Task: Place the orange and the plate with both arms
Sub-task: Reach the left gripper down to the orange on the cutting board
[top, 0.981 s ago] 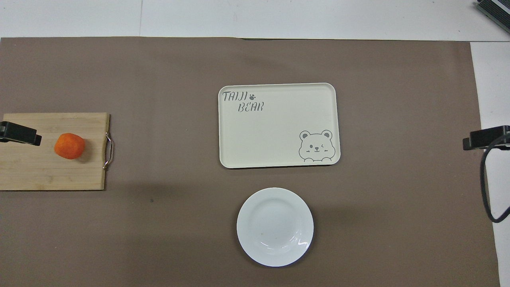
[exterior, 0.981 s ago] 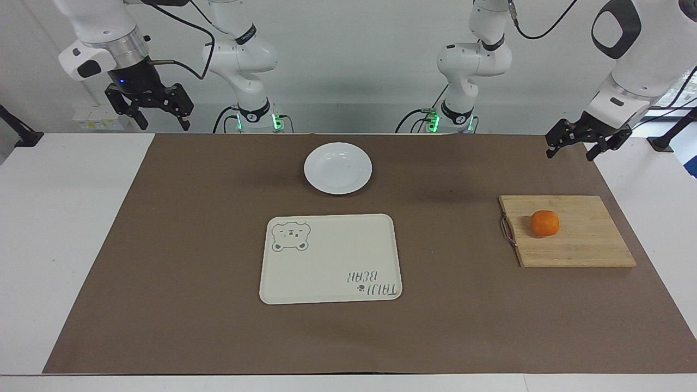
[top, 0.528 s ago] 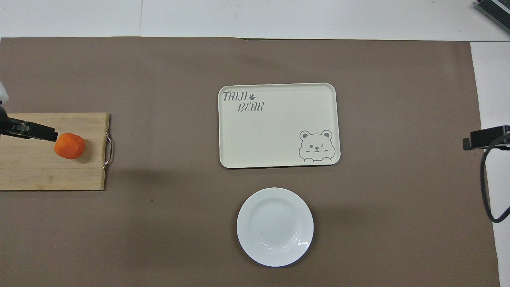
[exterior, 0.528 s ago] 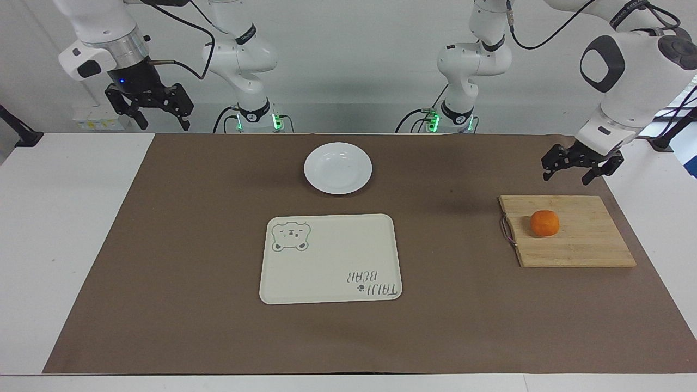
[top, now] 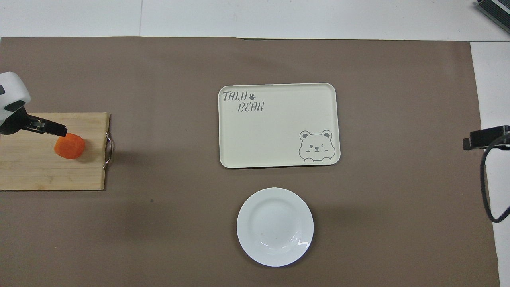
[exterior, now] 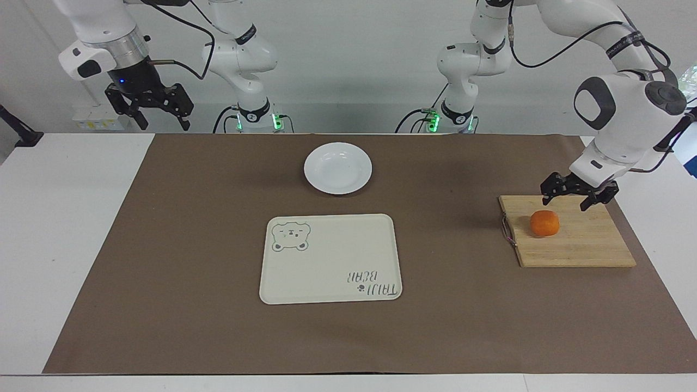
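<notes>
The orange (exterior: 544, 223) (top: 69, 146) lies on a wooden cutting board (exterior: 588, 245) toward the left arm's end of the table. My left gripper (exterior: 566, 202) hangs open over the board, well above the orange and apart from it. One of its fingers (top: 51, 127) reaches over the orange's edge in the overhead view. The white plate (exterior: 337, 167) (top: 275, 226) sits bare on the brown mat, near the robots at the middle. My right gripper (exterior: 163, 124) waits open, high over the table's edge at the right arm's end, holding nothing.
A cream tray with a bear drawing (exterior: 330, 258) (top: 279, 125) lies on the mat, farther from the robots than the plate. The board has a metal handle (exterior: 507, 231) on its side toward the tray. A brown mat (exterior: 190, 245) covers most of the white table.
My left gripper has come down and swung in over the board toward the orange. The right arm, orange, plate and tray have not moved.
</notes>
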`<action>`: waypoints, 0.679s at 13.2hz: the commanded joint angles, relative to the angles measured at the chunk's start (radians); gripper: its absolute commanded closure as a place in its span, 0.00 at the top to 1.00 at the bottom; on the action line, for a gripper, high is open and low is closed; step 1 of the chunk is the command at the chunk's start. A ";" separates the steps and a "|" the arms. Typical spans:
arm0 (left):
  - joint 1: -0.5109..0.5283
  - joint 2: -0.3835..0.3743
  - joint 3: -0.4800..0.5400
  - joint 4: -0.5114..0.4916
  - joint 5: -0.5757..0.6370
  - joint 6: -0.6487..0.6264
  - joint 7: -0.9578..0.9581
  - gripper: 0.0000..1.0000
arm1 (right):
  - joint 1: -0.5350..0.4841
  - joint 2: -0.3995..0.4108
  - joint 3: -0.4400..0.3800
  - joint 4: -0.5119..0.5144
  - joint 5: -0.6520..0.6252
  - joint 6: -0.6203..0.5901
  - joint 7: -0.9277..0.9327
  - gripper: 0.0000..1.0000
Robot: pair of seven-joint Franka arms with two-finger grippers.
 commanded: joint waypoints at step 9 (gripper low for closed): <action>0.049 0.023 -0.006 -0.259 -0.093 0.299 0.053 1.00 | -0.011 0.004 0.011 0.011 -0.009 0.006 0.002 1.00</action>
